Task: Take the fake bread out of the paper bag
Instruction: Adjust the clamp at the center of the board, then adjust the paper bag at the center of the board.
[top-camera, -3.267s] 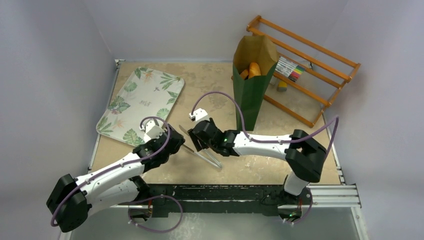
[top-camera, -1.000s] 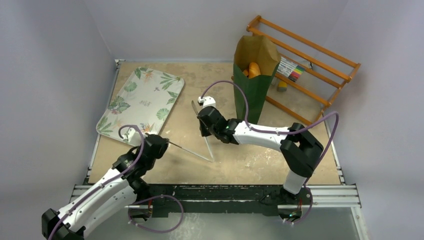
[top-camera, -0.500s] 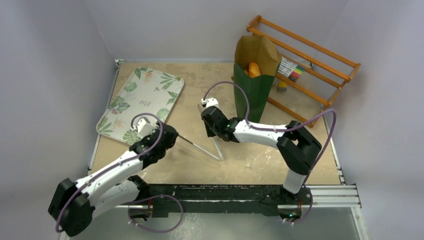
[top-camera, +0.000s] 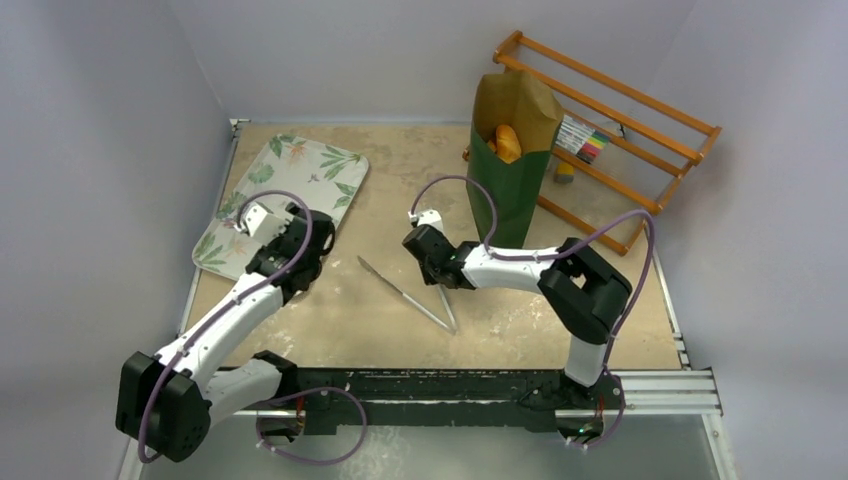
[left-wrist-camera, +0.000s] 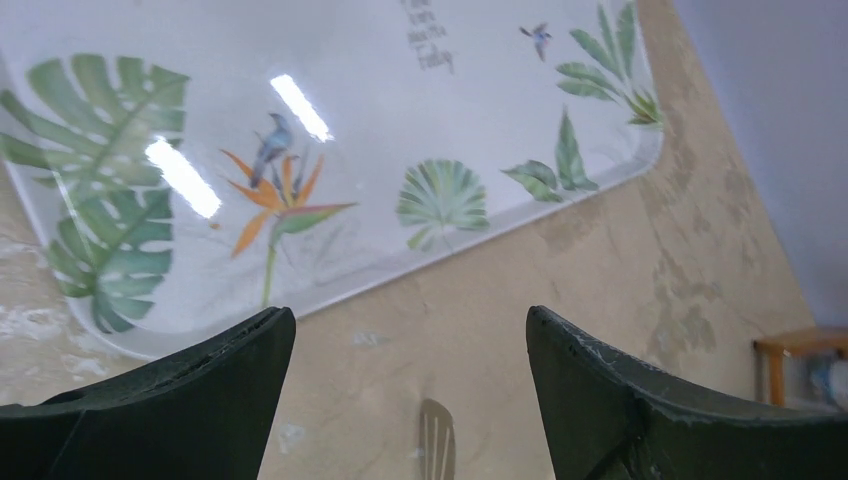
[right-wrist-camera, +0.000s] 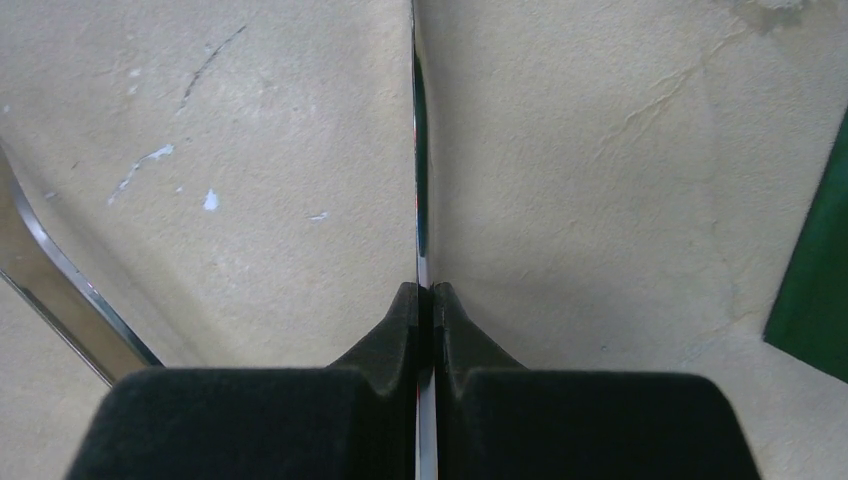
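1. Step in hand: judged to be preparation of the tool. The tongs (top-camera: 405, 295) lie on the desk (top-camera: 420, 180) at its middle, toward the near edge. One blade is clamped edge-on in the right pincer (right-wrist-camera: 425, 295), whose jaws are pressed shut on the thin metal. The second blade lies free on the desk to one side.
2. The left pincer (left-wrist-camera: 410, 318) is spread wide and nothing is held in it. It is placed by the near right corner of the tray (top-camera: 300, 170), which lies toward the far left corner of the desk.
3. The paper bag (top-camera: 510, 190) stands upright near the far edge, right of the middle, with its mouth open. The bread (top-camera: 508, 140) is seen inside, close to the mouth. None has been taken out.
4. Next move, as judged: the tongs must be lifted and carried to the bag's mouth. Only one blade is gripped, so a grasp across both blades seems needed before bread can be pinched. The bag may tip if its wall is pushed.
5. Against the frame half a second earlier: the left pincer was then at the free tip of the tongs and has since been drawn back to the tray. The right pincer has been shifted slightly toward the near edge. Bag and bread are unchanged.
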